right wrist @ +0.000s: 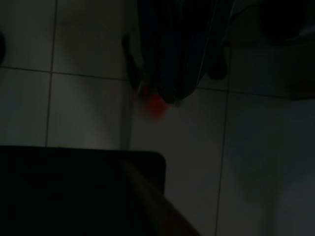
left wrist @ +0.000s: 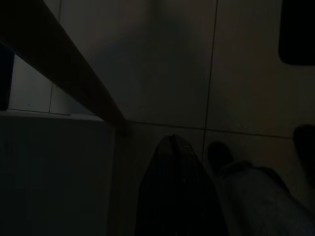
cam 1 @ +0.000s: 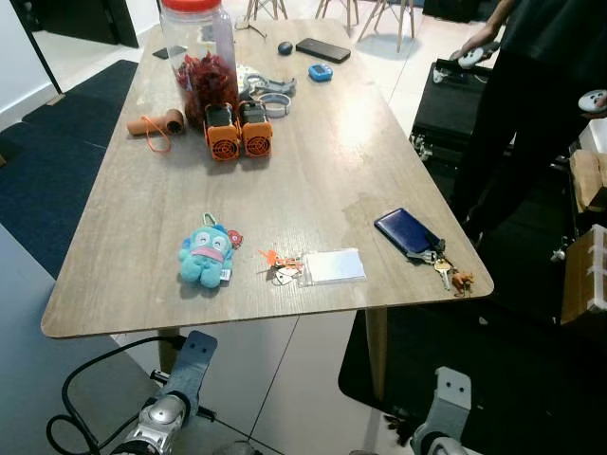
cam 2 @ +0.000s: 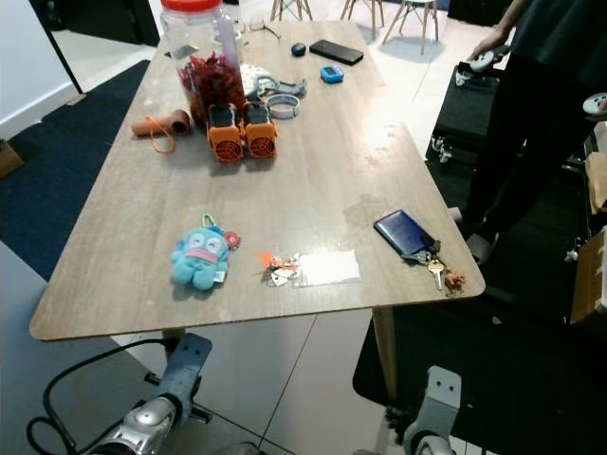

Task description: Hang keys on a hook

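Observation:
A bunch of keys (cam 1: 283, 268) with an orange charm and a white card tag (cam 1: 332, 266) lies near the front edge of the wooden table (cam 1: 313, 180). A second key bunch (cam 1: 443, 270) rests at the front right corner, attached to a dark blue wallet (cam 1: 406, 232). A blue plush keychain (cam 1: 206, 256) lies to the left of the first bunch. Both arms hang below the table's front edge, the left arm (cam 1: 180, 384) and the right arm (cam 1: 446, 403). The left gripper (left wrist: 172, 147) and right gripper (right wrist: 170, 93) appear as dark shapes over tiled floor.
A tall jar with a red lid (cam 1: 199, 57), two orange devices (cam 1: 239, 133), a phone (cam 1: 322, 49) and small items sit at the table's far half. A person in dark clothes (cam 1: 541, 85) stands at the right by a black case (cam 1: 455, 104). Chairs stand beyond.

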`<state>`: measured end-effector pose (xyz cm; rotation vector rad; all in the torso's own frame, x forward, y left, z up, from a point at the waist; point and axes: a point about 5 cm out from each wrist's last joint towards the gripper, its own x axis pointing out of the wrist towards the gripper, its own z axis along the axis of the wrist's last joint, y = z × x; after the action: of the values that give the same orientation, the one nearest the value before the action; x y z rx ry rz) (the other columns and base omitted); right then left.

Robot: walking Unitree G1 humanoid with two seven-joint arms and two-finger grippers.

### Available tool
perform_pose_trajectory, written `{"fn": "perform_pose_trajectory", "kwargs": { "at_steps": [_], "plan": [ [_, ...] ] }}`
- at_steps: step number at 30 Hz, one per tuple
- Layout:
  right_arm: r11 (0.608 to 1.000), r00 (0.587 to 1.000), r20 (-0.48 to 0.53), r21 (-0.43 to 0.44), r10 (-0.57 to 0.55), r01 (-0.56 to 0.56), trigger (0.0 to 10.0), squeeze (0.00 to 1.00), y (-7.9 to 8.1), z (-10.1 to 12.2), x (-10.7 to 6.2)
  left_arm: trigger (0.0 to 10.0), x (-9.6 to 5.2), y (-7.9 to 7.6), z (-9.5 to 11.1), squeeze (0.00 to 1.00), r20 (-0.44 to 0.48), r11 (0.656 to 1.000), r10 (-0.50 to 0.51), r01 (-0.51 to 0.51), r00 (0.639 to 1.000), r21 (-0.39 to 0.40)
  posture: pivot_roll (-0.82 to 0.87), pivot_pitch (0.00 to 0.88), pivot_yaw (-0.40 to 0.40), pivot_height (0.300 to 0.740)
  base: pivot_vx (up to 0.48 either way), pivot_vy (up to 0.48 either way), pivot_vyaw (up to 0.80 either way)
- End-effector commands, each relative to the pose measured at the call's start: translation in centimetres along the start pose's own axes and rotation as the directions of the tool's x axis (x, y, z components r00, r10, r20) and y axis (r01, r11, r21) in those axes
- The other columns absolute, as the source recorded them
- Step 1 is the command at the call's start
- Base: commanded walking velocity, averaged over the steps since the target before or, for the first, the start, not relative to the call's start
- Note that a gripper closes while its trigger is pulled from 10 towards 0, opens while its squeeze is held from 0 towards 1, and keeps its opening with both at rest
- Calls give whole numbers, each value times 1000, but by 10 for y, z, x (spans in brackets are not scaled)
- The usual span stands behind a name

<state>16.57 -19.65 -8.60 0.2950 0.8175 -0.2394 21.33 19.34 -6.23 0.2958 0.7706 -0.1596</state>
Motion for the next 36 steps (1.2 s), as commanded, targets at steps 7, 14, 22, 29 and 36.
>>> {"fn": "perform_pose_trajectory", "kwargs": {
  "at_steps": [7, 14, 22, 29, 36],
  "plan": [
    [1000, 999, -41, 17, -4, 5, 0, 0, 7, -6, 1, 10000, 5, -11, 10, 0, -13, 999, -33, 33, 999, 22, 51, 5, 12, 740, 0, 0, 0],
    [1000, 999, -44, 16, -24, 25, 10000, 0, 3, 0, 3, 10000, 8, -9, 18, 0, -10, 998, -41, 41, 999, 41, 33, 0, 36, 740, 0, 0, 0],
    [999, 998, -48, 27, -39, 40, 10000, 0, 0, -1, 2, 10000, 9, -5, 22, 0, -10, 997, -43, 44, 999, 58, 31, 3, 60, 740, 0, 0, 0],
    [998, 998, -61, 59, -35, 39, 10000, 0, 2, -6, 1, 10000, 8, -2, 21, 0, -17, 997, -39, 40, 999, 65, 32, 16, 74, 740, 0, 0, 0],
    [998, 996, -90, 59, -15, 20, 10000, 0, 3, -10, 0, 10000, 8, -2, 18, 0, -28, 997, -37, 39, 999, 64, 33, 20, 76, 740, 0, 0, 0]
  ]
}}
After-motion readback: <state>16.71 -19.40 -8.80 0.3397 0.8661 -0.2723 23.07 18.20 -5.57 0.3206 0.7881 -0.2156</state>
